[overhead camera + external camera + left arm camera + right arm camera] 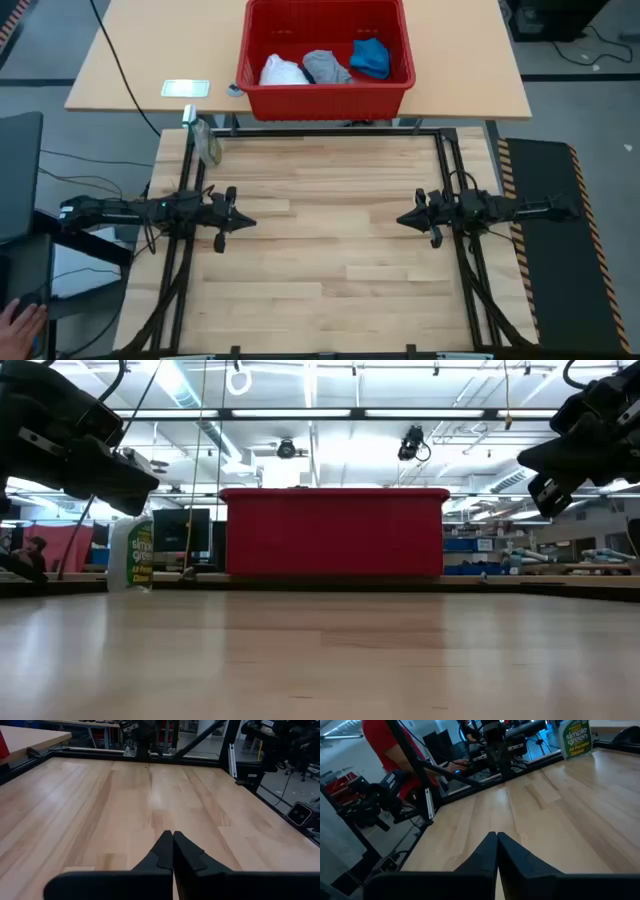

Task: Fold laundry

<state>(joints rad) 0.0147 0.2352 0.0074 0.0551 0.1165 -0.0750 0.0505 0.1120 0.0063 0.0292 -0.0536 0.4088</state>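
We judge the folding has not begun. All the laundry we can see sits bunched inside the red basket (pixel 325 88), which stands on the lighter table beyond the far edge of our wooden tabletop (pixel 320 290). Within the basket, the white cloth (pixel 283 72) lies toward the left wall, the grey piece (pixel 326 67) is in the middle just beside it, and the bright blue garment (pixel 371 57) is nearest the right wall. We cannot make out a navy garment; it may lie under the others or not be in the basket at all. None of the pieces looks spread or folded.

Nothing cloth lies on the tabletop on our side of the basket. From table height only the basket's red front wall shows, with a spray bottle (pixel 132 554) off to its left near the tabletop's far corner.

Our left end effector (pixel 240 222) hangs above the tabletop, well short of the basket and to its left, fingers pressed together and holding nothing. Our right end effector (pixel 405 220) mirrors it on the basket's right side, likewise pinched shut and empty; both wrist views show the fingertips meeting over bare wood.

Everything is left to do, by our reckoning: reach into the basket, bring a piece onto the tabletop, flatten it, fold it, and repeat for each.
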